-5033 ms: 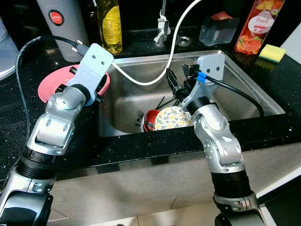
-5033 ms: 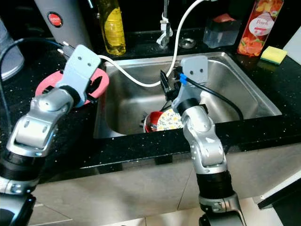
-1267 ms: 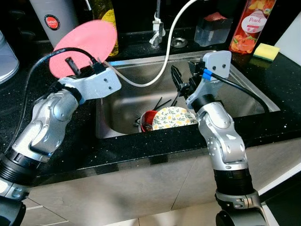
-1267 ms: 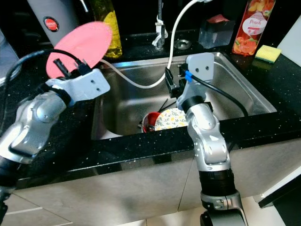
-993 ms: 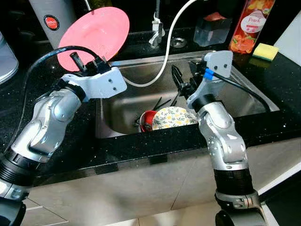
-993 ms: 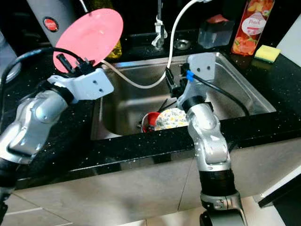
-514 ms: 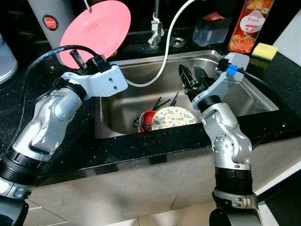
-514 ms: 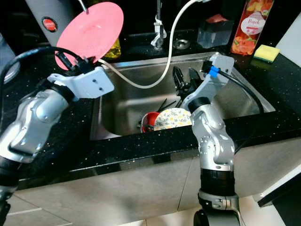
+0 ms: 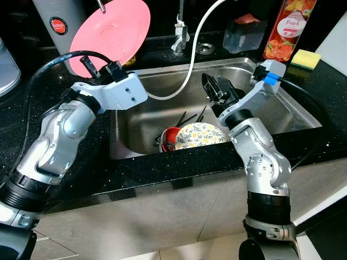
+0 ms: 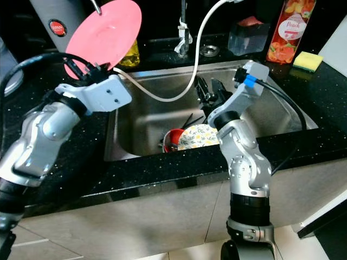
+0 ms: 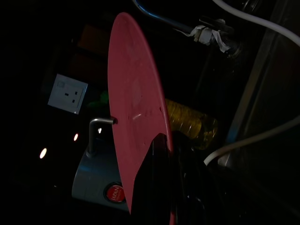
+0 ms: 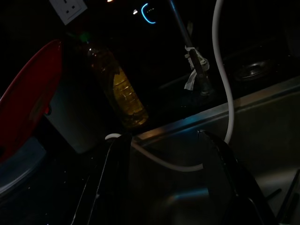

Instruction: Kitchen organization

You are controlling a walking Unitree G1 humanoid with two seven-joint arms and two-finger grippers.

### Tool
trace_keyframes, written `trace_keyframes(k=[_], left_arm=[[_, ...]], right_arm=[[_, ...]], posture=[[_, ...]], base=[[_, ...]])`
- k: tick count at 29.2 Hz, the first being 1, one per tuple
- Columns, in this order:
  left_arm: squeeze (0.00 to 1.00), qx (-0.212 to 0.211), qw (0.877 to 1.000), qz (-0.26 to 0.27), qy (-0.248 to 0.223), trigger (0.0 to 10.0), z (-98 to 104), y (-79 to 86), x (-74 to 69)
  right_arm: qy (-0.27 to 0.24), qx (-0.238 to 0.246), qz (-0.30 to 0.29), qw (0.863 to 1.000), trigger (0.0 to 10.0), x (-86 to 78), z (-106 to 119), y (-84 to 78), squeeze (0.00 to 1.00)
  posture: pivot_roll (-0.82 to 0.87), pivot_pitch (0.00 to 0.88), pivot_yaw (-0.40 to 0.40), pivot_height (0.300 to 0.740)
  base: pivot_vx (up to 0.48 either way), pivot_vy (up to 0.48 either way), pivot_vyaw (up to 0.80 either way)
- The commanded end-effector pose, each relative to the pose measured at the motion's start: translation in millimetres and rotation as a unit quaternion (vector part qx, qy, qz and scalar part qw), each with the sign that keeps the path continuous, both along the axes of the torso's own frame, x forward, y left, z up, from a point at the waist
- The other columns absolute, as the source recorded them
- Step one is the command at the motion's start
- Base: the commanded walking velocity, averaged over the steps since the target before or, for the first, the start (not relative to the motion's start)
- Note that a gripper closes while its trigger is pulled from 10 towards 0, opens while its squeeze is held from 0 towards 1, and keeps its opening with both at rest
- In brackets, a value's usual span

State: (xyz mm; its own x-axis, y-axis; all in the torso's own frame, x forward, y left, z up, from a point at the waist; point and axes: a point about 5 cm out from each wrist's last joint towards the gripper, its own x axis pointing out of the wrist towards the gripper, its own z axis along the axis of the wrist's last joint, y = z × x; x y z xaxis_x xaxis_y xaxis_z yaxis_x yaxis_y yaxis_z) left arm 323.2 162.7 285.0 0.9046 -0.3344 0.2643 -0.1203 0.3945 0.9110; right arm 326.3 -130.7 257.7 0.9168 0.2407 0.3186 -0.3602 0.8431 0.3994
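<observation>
Gripping round pink plate [image 9: 111, 33], left pincer [image 9: 96, 69]

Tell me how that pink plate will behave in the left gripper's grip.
The pink plate looks stiff, keeping its shape though tilted on edge. Held only at its lower rim by the left gripper, it may pivot or slip. It seems thin and light.

Brushed steel sink [image 9: 303, 116]; glossy speckled black counter [image 9: 97, 168]; matt pink plate [image 9: 111, 33].
</observation>
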Motion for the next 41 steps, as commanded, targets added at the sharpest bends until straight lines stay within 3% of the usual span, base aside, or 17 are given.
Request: trace_keyframes(k=[1,9,20,25,28,32,33,34,35,36,37,41], left_arm=[[0.0,-0.006,1.0,0.0,-0.016,10.0,5.3,-1.1,0.7],[0.0,-0.004,1.0,0.002,-0.014,10.0,4.2,-1.7,2.1],[0.0,-0.006,1.0,-0.006,-0.017,10.0,6.9,-6.2,4.0],[0.0,0.006,1.0,-0.019,-0.003,10.0,1.2,-10.6,3.2],[0.0,0.029,0.997,-0.059,0.039,10.0,-13.1,-21.4,-2.4],[0.0,0.041,0.993,-0.086,0.064,10.0,-21.4,-28.3,-7.2],[0.0,0.047,0.99,-0.103,0.078,10.0,-24.5,-31.8,-10.2],[0.0,0.047,0.99,-0.103,0.078,10.0,-24.5,-31.8,-10.2],[0.0,0.051,0.988,-0.116,0.086,10.0,-26.0,-34.7,-12.5],[0.0,0.054,0.987,-0.127,0.085,10.0,-25.1,-37.8,-13.8],[0.0,0.057,0.986,-0.136,0.075,10.0,-21.6,-41.8,-14.2],[0.0,0.06,0.986,-0.145,0.062,10.0,-18.1,-46.1,-13.9]], right_arm=[[-0.012,0.006,0.008,1.0,10.0,-2.0,7.9,1.9,0.0],[0.003,0.034,0.027,0.999,10.0,-1.9,5.8,1.9,0.0],[0.003,0.034,0.048,0.998,10.0,-3.7,6.9,5.0,0.0],[0.005,0.053,0.042,0.998,10.0,-2.2,8.4,1.2,0.0],[0.003,0.057,0.041,0.998,10.0,-1.9,9.7,-0.6,0.0],[-0.005,0.028,0.031,0.999,10.0,-2.0,10.3,-1.3,0.0],[-0.016,-0.013,0.016,1.0,10.0,-2.0,10.9,-0.9,0.4],[-0.016,-0.013,0.016,1.0,10.0,-2.0,10.9,-0.9,0.4],[-0.02,-0.022,0.016,0.999,10.0,-2.5,11.2,0.9,0.84],[-0.019,0.003,0.025,0.999,10.0,-3.3,12.2,1.9,1.0],[-0.011,0.057,0.045,0.997,10.0,-4.2,13.1,1.8,1.0],[0.006,0.114,0.057,0.992,10.0,-3.2,12.1,-1.5,1.0]], posture=[[0.1,0.071,0.032,0.74],[0.1,0.066,0.033,0.74],[0.09,0.05,0.033,0.74],[0.09,0.05,0.033,0.74],[0.09,0.051,0.03,0.74],[0.09,0.052,0.029,0.74],[0.09,0.056,0.028,0.74],[0.09,0.056,0.028,0.74],[0.09,0.056,0.028,0.74],[0.09,0.058,0.028,0.74],[0.09,0.058,0.028,0.74],[0.1,0.059,0.028,0.74]], base=[[0.0,0.0,0.0],[0.0,0.0,0.0],[0.0,0.0,0.0],[0.0,0.0,0.0],[0.0,0.0,0.0],[0.0,0.0,0.0],[0.0,0.0,0.0],[0.0,0.0,0.0],[0.0,0.0,0.0],[0.0,0.0,0.0],[0.0,0.0,0.0],[0.0,0.0,0.0]])
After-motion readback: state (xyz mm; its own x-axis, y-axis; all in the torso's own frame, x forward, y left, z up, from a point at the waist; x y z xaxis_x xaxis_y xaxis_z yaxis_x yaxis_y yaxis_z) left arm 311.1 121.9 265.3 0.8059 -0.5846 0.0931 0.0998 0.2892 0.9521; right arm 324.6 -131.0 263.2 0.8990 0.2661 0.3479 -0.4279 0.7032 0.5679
